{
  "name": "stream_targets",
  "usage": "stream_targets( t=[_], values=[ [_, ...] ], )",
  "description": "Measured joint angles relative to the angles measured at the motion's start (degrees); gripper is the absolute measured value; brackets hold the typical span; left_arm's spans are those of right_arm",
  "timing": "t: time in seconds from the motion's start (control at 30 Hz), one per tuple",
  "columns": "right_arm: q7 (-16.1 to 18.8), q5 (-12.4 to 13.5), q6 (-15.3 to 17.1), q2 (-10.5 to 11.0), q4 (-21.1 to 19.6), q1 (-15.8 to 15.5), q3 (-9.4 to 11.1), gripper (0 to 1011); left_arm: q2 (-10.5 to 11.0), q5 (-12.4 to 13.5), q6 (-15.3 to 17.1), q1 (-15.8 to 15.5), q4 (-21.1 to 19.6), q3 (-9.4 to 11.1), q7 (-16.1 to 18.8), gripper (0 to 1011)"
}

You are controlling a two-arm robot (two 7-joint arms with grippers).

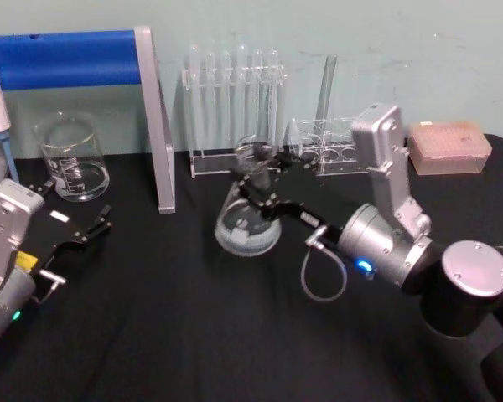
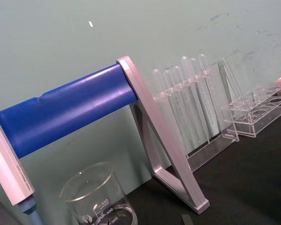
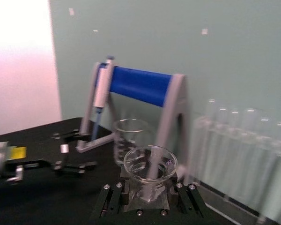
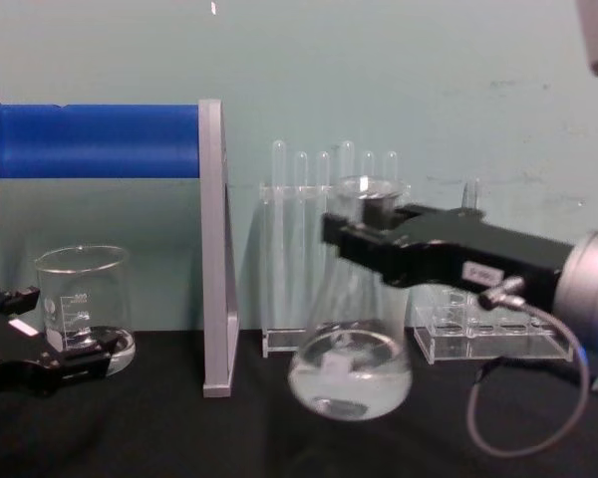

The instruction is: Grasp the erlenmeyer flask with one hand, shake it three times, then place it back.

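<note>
Right gripper [image 4: 372, 227] is pinching the flask [image 4: 351, 383] neck, axis near upright, base hanging below; left gripper [image 3: 82, 151] is idling spread.

Clear cone-shaped flask [image 4: 350, 378], wide base low, neck up, leaning just a touch. The right gripper [image 4: 367, 221], black with a silver wrist, clamps its neck.

Head camera looks down, chest camera level; both share the blue-barred stand [image 1: 67, 59].
</note>
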Motion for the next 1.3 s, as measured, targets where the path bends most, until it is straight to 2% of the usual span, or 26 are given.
stream_targets(
  t=[0.43, 0.8, 1.07, 1.3],
  values=[
    [4.3, 1.5, 0.1, 1.1, -1.8, 0.1, -5.9, 449, 0.0, 0.0, 0.0, 0.0, 0.0, 0.0, 0.0, 1001],
    [6.4, 2.4, 0.0, 2.4, -2.7, 0.5, -9.3, 449, 0.0, 0.0, 0.0, 0.0, 0.0, 0.0, 0.0, 1001],
    [6.5, 2.9, -0.2, 2.9, -2.9, 0.7, -10.2, 449, 0.0, 0.0, 0.0, 0.0, 0.0, 0.0, 0.0, 1001],
    [5.0, 2.9, -0.7, 3.0, -2.3, 1.0, -9.7, 449, 0.0, 0.0, 0.0, 0.0, 0.0, 0.0, 0.0, 1001]
  ],
)
